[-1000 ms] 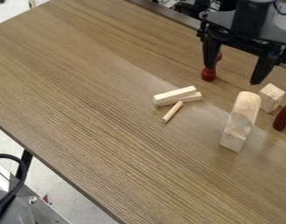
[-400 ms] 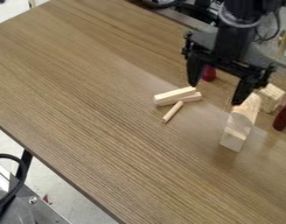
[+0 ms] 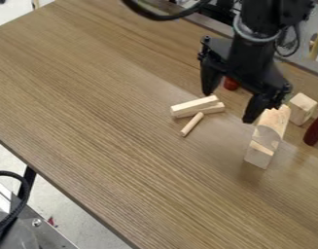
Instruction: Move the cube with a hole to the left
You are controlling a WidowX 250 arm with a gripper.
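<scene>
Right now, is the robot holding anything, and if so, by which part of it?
Nothing is held: the claw hangs open over the table, its two fingers apart.

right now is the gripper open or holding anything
Gripper: open, fingers spread wide, holding nothing, above the table by the wooden blocks.

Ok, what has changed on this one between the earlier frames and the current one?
The gripper has moved toward the picture's left and lower edge and turned somewhat, its fingers still apart. Nothing was taken hold of or let go. The small wooden block, larger wooden piece, thin rod, square wooden stick and dark red piece stayed put.
</scene>
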